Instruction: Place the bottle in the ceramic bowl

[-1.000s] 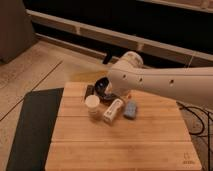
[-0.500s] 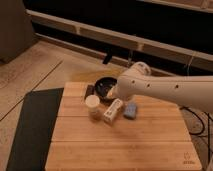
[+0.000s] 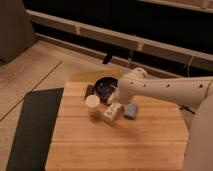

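Note:
The small white bottle (image 3: 112, 112) with a yellowish label lies on the wooden table (image 3: 115, 145), between the cream cup (image 3: 92, 106) and the small blue block (image 3: 131, 110). The dark glossy ceramic bowl (image 3: 105, 86) sits just behind them at the table's far edge. My white arm reaches in from the right. Its gripper (image 3: 116, 100) hangs just above the bottle's far end and in front of the bowl.
A dark mat (image 3: 35, 125) lies on the floor left of the table. A dark wall with ledges (image 3: 100, 30) runs along the back. The arm's thick white link (image 3: 170, 92) spans the table's right rear.
The arm has drawn back from over the bowl, uncovering it, and the gripper has come down toward the bottle. The bottle, cup and block have not moved.

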You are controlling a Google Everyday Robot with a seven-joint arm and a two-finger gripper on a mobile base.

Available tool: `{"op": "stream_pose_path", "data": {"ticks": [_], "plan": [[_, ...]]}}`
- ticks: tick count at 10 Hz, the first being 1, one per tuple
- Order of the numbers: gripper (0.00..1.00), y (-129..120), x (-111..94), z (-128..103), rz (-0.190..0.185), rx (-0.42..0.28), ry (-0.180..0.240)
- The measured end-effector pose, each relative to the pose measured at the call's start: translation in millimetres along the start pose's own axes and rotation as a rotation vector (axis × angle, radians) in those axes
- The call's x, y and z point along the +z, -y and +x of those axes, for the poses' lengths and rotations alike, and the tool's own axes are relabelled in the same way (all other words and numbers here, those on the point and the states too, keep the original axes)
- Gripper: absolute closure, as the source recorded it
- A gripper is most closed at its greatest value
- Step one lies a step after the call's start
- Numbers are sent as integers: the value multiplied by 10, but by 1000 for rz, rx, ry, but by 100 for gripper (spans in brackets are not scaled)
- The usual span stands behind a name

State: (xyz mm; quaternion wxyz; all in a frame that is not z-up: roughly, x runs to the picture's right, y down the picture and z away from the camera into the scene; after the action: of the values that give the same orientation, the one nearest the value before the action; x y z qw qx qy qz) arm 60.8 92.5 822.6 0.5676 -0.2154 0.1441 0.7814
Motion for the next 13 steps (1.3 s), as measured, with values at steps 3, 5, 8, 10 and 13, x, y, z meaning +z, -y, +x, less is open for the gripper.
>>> {"op": "stream_pose_path", "data": {"ticks": [3, 5, 8, 10, 13], "plan": [[35, -58, 327, 27, 9, -24, -64], [35, -55, 520, 55, 25, -37, -107], [36, 43, 719, 94, 74, -45, -168], [51, 82, 765, 105, 98, -64, -190], [80, 97, 771, 113, 117, -83, -204]]}}
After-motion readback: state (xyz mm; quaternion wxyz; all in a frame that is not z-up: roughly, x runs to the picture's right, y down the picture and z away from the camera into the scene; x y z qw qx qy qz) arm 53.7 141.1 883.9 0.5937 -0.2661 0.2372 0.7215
